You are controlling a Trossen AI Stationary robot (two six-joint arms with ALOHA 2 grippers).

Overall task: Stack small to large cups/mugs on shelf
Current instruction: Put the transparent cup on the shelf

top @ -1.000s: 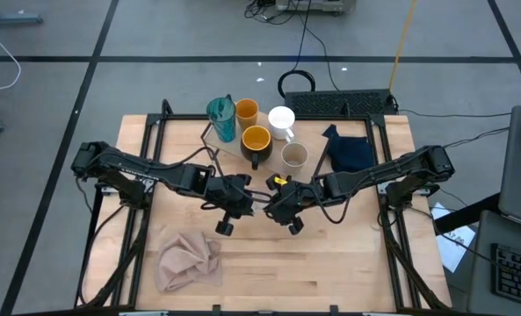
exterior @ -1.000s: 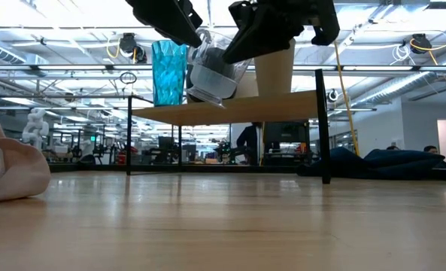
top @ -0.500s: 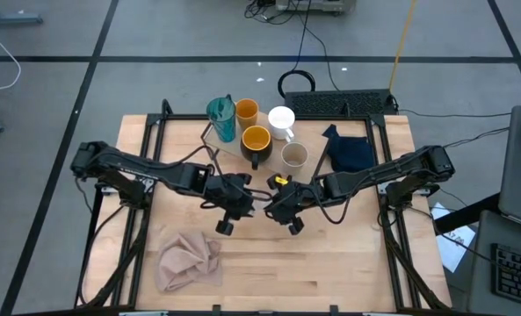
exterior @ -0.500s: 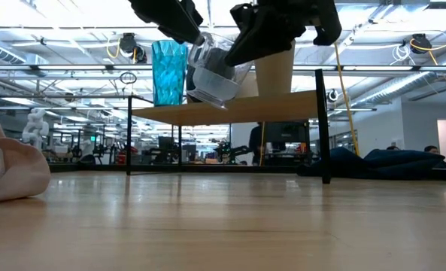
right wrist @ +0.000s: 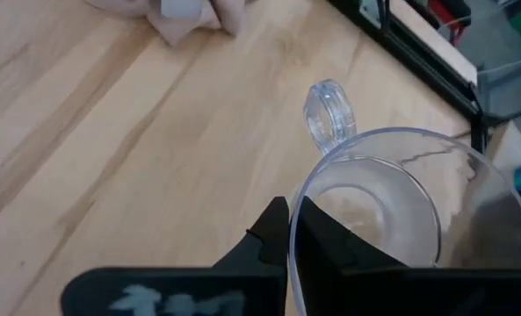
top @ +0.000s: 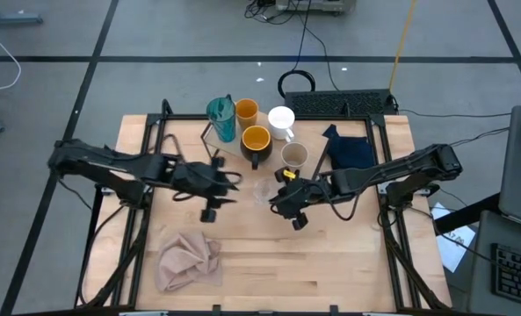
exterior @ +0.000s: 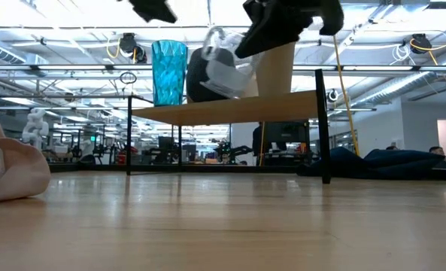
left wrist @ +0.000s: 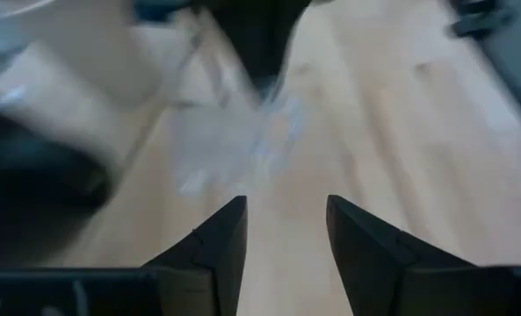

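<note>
A small clear glass cup (top: pixel 262 190) with a handle hangs in the air over the middle of the table, in front of the shelf (exterior: pixel 283 104). My right gripper (top: pixel 276 195) is shut on it. My left gripper (top: pixel 229 180) stands open to the left of the glass, apart from it, with nothing between its fingers (left wrist: pixel 229 237). On the shelf stand a teal tumbler (top: pixel 221 118), an orange cup (top: pixel 246 111), a white mug (top: pixel 281 120), a black mug with an orange inside (top: pixel 256 140) and a beige cup (top: pixel 294 156). My right gripper pinches the glass cup's wall at the rim (right wrist: pixel 292 206), one finger inside the cup and one outside. The fingers come from the table's right side, and hold the rim near the handle (right wrist: pixel 328 110). The cup (exterior: pixel 223 64) is lifted clear of the table and tilted.
A pink cloth (top: pixel 190 259) lies crumpled near the table's front left. A navy cloth (top: pixel 348 149) lies at the far right. The shelf's black wire legs (exterior: pixel 320 128) stand on the far half of the table; bare wood lies in front of them.
My left gripper has opened, let go of the glass cup and drawn back toward the table's left edge. The cup stays in my right gripper's hold and has risen a little, still tilted.
</note>
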